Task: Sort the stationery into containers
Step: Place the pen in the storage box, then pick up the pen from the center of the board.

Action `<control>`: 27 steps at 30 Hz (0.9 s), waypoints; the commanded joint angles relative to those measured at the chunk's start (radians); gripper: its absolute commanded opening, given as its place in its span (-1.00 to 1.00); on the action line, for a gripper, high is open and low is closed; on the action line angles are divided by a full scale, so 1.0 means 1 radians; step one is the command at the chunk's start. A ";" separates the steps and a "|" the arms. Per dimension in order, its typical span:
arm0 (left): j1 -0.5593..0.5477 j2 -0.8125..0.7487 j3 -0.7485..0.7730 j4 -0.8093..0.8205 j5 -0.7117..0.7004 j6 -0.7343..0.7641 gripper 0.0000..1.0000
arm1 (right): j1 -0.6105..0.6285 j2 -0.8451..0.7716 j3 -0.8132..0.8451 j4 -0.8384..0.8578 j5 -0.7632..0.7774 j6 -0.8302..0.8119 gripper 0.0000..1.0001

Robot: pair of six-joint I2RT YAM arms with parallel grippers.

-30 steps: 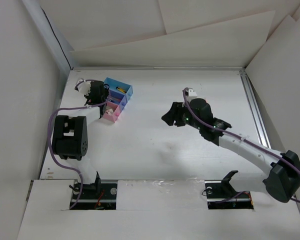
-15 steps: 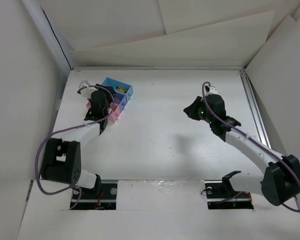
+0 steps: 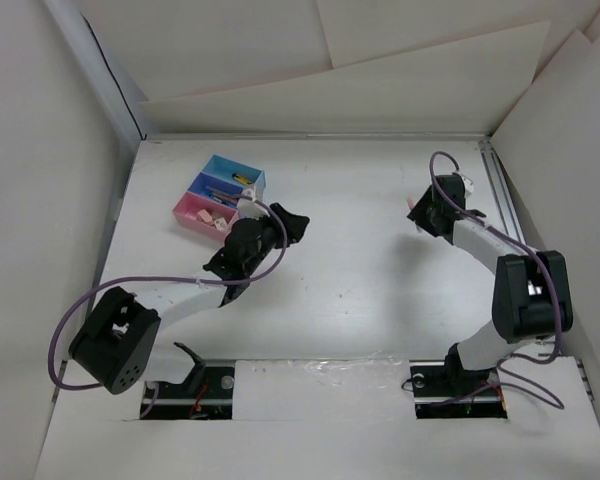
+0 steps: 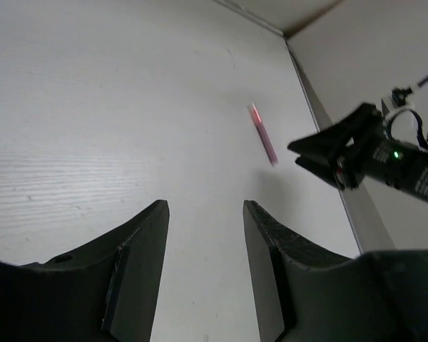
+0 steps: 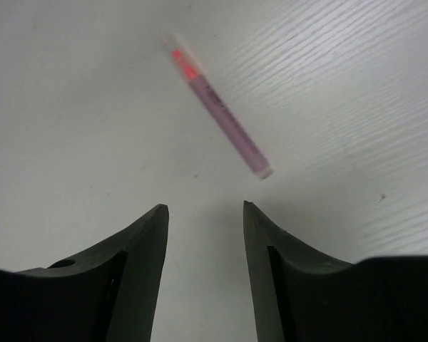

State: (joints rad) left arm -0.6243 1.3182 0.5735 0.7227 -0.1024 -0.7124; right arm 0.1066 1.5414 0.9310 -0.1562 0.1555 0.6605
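Since the earlier frames the left tool has been swung away from the bins toward mid-bench, and the right tool has been carried out to the far right, where the pen is now seen just ahead of its tips. Both tools are held well open and nothing is gripped by either. This suggests that the left arm's part at the bins is finished and that the pen is to be collected next. No other loose piece can be made out on the bench. Small pale and yellow pieces are seen inside the bins. The pen is a slim, smooth pink cylinder with a bright red-orange end, laid flat and diagonally. The bench is matte white with fine grain lines, so rolling is judged possible when the pen is touched.
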 commanded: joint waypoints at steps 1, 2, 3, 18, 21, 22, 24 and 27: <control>-0.029 0.009 0.026 0.053 0.177 0.080 -0.14 | -0.031 0.039 0.063 -0.032 0.061 -0.019 0.09; -0.040 0.009 0.026 0.044 0.200 0.080 -0.14 | -0.053 0.039 0.063 -0.032 0.061 -0.030 0.15; -0.040 0.009 0.026 0.044 0.216 0.090 -0.11 | -0.076 0.039 0.063 -0.032 0.020 -0.041 0.22; -0.040 -0.019 0.016 0.044 0.317 0.080 -0.09 | -0.031 0.322 0.301 -0.198 0.012 -0.167 0.32; -0.040 -0.019 0.016 0.044 0.317 0.080 -0.09 | -0.031 0.341 0.328 -0.233 0.021 -0.177 0.18; -0.040 -0.019 0.016 0.044 0.317 0.080 -0.09 | -0.031 0.351 0.339 -0.233 0.021 -0.186 0.06; -0.040 -0.019 0.016 0.044 0.317 0.080 -0.09 | -0.022 0.362 0.348 -0.249 0.030 -0.187 -0.14; -0.040 -0.019 0.025 0.044 0.317 0.071 -0.09 | -0.022 0.373 0.370 -0.276 0.041 -0.187 -0.45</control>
State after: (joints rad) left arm -0.6636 1.3281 0.5735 0.7219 0.1951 -0.6498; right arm 0.0788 1.9095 1.2594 -0.3847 0.1692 0.4854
